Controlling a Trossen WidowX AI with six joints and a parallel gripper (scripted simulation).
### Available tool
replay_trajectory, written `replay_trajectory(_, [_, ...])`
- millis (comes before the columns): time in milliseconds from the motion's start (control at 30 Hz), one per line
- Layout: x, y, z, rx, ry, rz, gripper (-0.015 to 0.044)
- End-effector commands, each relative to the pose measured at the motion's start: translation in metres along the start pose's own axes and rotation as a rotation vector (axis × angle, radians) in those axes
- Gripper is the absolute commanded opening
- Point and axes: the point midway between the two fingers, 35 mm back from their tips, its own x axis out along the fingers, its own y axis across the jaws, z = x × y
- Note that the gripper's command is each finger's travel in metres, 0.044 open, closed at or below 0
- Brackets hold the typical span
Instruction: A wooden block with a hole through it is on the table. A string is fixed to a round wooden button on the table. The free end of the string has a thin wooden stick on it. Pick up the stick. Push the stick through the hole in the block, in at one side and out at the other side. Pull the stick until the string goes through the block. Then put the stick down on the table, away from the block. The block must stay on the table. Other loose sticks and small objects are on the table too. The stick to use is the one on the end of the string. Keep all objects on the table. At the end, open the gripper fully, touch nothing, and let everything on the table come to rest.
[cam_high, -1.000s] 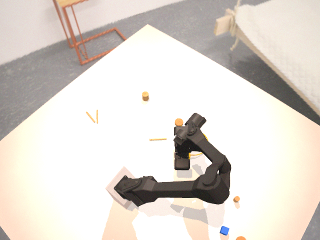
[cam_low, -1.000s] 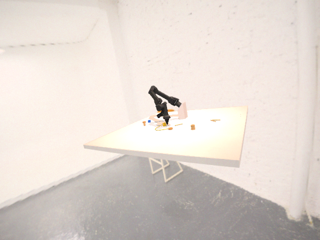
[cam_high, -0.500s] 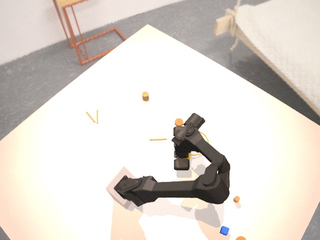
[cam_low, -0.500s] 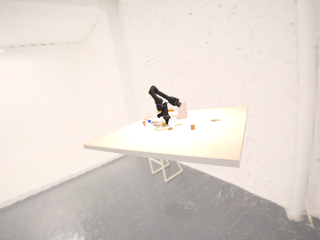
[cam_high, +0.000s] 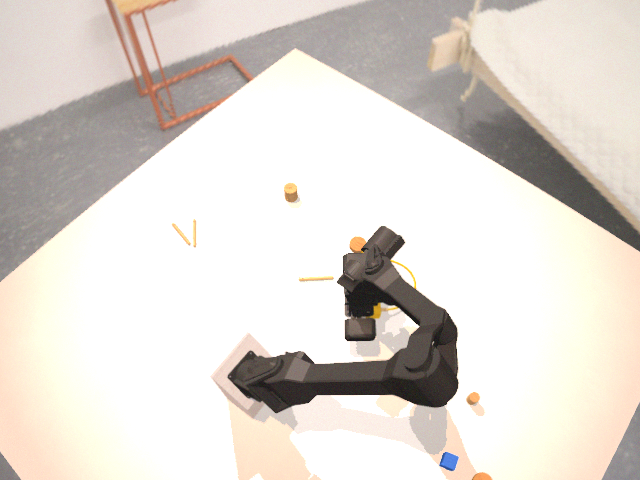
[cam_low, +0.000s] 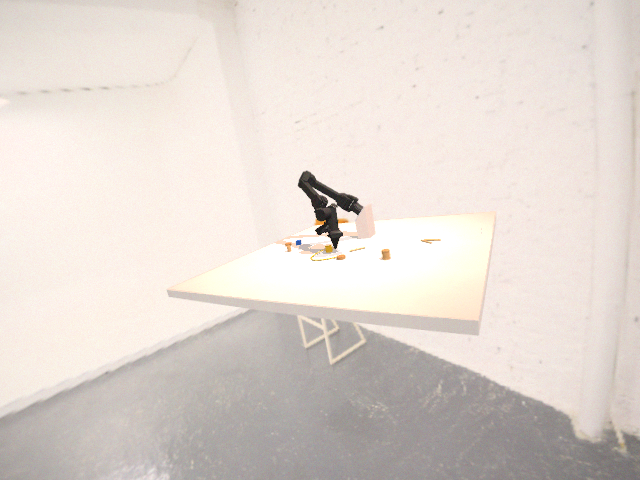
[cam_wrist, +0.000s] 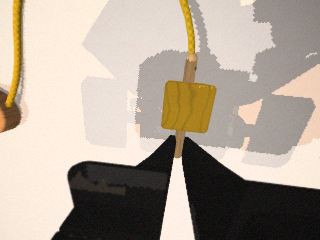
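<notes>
Your stick runs through the yellow wooden block on the desk, with its string end out at one side and its tip out at the other, where your tool is nearly shut and has that tip pinched between its fingers. From the stick's far end, your yellow string curves round to the round button. Farther out you have a loose stick near the button, and a blue cube well apart from the block.

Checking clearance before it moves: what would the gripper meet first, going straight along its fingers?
Probably the tabletop, just below the fingertips; its exact depth is unclear.
</notes>
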Motion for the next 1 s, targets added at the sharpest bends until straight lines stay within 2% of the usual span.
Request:
replay_trajectory(0, [-0.001, 0.0, -0.006, -0.001, -0.005, -0.001, 0.0])
replay_trajectory(967, [-0.002, 0.001, -0.044, -0.016, -0.002, 0.011, 0.0])
